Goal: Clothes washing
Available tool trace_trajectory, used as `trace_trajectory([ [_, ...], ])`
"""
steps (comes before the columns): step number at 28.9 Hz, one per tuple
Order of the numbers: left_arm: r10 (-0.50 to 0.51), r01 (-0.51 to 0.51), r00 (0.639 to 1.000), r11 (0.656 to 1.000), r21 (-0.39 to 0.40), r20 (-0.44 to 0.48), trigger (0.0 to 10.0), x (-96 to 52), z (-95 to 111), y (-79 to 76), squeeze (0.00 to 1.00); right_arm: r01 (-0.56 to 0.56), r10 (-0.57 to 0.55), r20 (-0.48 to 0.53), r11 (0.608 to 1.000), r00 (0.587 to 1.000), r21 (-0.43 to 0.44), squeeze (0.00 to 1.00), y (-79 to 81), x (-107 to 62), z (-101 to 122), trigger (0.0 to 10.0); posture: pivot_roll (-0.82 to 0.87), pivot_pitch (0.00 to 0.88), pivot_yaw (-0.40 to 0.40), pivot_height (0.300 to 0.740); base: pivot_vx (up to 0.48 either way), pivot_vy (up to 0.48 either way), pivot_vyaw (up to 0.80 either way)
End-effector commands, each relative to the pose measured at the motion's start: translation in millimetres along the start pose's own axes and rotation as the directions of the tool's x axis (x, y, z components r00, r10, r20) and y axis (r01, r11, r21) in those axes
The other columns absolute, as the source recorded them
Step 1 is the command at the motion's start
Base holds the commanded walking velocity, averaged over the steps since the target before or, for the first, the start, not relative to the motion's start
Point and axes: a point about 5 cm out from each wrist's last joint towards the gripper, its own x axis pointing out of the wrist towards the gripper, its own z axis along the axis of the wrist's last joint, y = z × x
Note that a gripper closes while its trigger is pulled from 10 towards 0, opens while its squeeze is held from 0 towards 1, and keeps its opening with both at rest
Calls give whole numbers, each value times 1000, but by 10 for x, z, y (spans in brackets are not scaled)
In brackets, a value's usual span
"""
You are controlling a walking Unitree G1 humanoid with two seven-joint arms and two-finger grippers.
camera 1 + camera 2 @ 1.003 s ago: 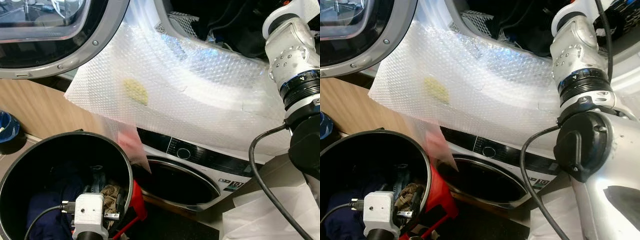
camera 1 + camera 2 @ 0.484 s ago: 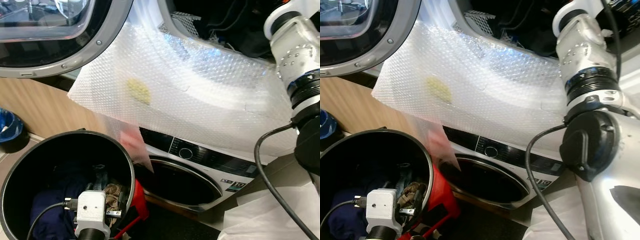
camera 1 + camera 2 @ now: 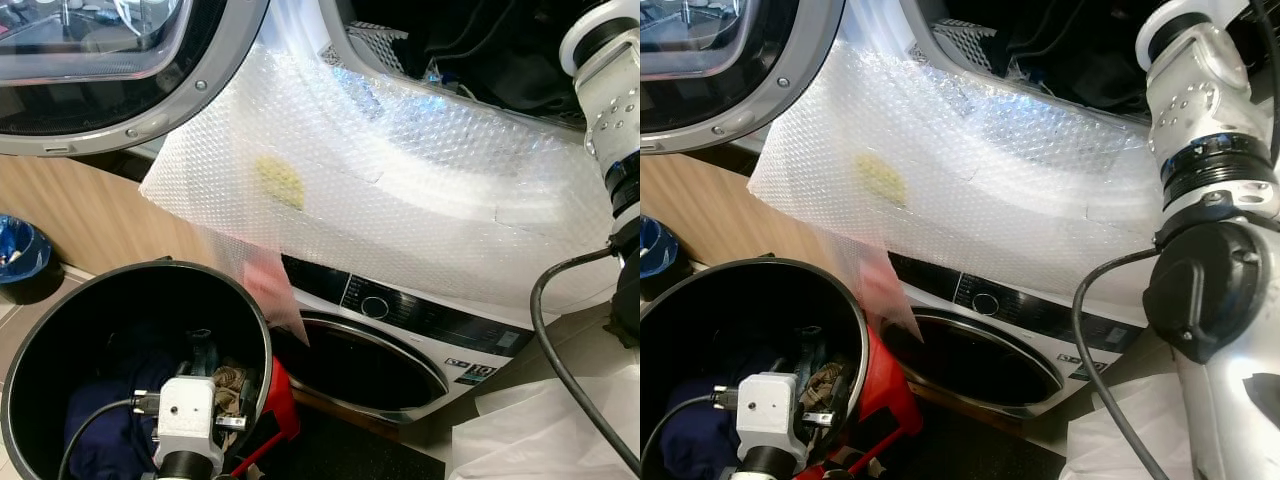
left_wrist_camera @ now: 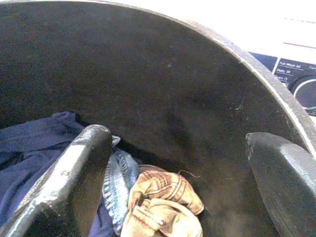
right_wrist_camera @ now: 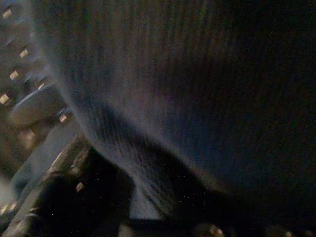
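A round black laundry bin (image 3: 40, 330) stands on the floor just beside a front-loading washing machine (image 3: 400, 320); the left claw (image 4: 177, 163) hangs inside the bin with its two black fingers spread wide and nothing between them; below it lie a tan plaid cloth (image 4: 165, 197), a strip of light blue denim (image 4: 118, 177) and a dark navy garment (image 4: 34, 143), all heaped at the bottom. A sheet of bubble wrap (image 3: 400, 190) drapes over the upper drum's lip, above the control dial (image 3: 375, 307); the round glass door (image 3: 90, 70) stands swung open at upper left. The right arm (image 3: 1205, 130) reaches up into the upper drum, where dark clothes (image 3: 500, 60) lie; its wrist view shows blurred blue-grey knit fabric (image 5: 148, 98) pressed close (whether that claw grips it cannot be told). The step in hand looks like picking laundry from the bin; next, the left claw would need to lower onto the plaid cloth and clench.
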Motion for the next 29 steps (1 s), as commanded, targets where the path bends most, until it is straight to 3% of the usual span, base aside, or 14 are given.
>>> trace_trajectory([
  [1,-37,36,997,999,-12,-73,10000,-33,-142,-70,0,-40,40,0,999,999,-17,784,13,-4,29,10000,145,211,-99,740,0,0,0],
  [2,-38,37,997,999,-11,-73,10000,-29,-143,-67,0,-67,67,-7,998,998,-13,0,29,-5,12,10000,143,209,-97,740,0,0,0],
  [9,-52,51,996,999,-17,-73,10000,-21,-153,-93,0,-159,158,34,987,987,25,0,51,-22,111,10000,130,198,-97,740,0,0,0],
  [18,-58,57,996,998,-21,-70,10000,11,-158,-111,0,-126,125,42,992,991,19,0,-61,-66,186,10000,111,194,-99,740,0,0,0],
  [22,-4,5,998,1000,7,-59,10000,41,-153,-32,0,10,-9,97,1000,995,-1,0,-136,-76,360,10000,97,188,-107,740,0,0,0],
  [26,77,-76,996,997,8,-41,10000,67,-145,50,0,197,-195,144,980,970,-3,0,-275,-118,536,10000,74,177,-125,740,0,0,0],
  [29,141,-141,990,990,20,-3,10000,44,-83,155,0,206,-201,164,978,966,-14,0,-290,-132,604,10000,70,174,-139,740,0,0,0],
])
